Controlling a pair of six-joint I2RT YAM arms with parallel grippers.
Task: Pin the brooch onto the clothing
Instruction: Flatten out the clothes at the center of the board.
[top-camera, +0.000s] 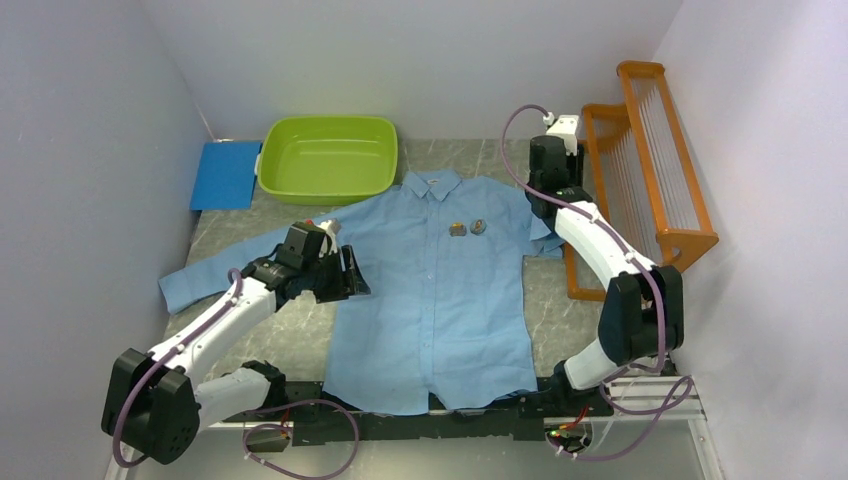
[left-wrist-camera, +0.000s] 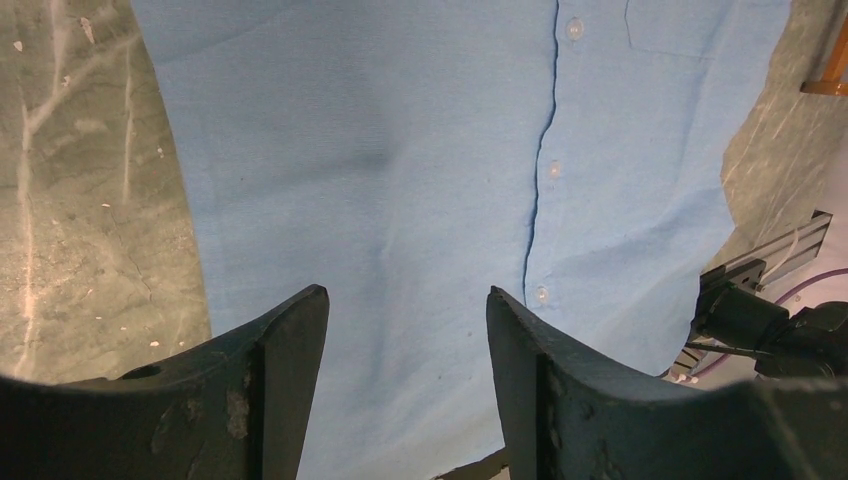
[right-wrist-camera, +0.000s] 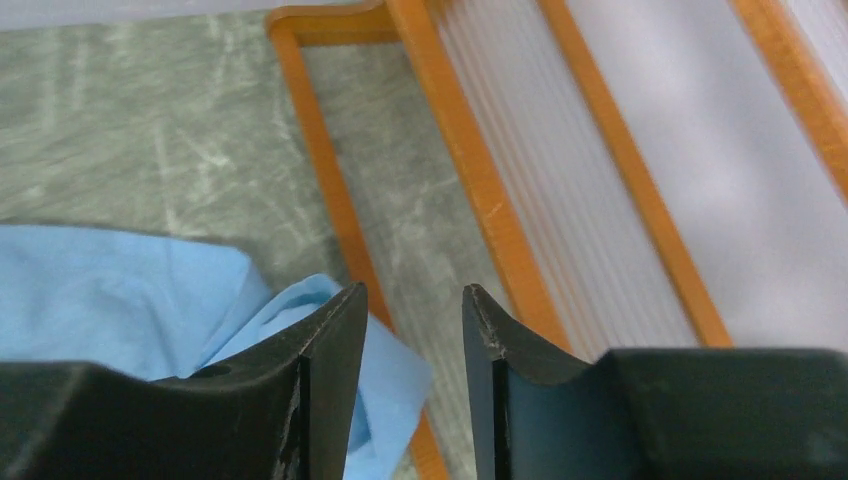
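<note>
The light blue shirt lies flat and face up on the grey table, collar toward the back. Two small brooches sit side by side on its chest. My left gripper is open and empty over the shirt's left side. In the left wrist view it hangs above plain cloth left of the button line. My right gripper is open and empty by the shirt's right shoulder. In the right wrist view it is above a folded sleeve. Neither wrist view shows the brooches.
A green tub stands at the back, with a blue board to its left. An orange rack stands along the right wall, close to my right gripper, and shows in the right wrist view. Walls close in on both sides.
</note>
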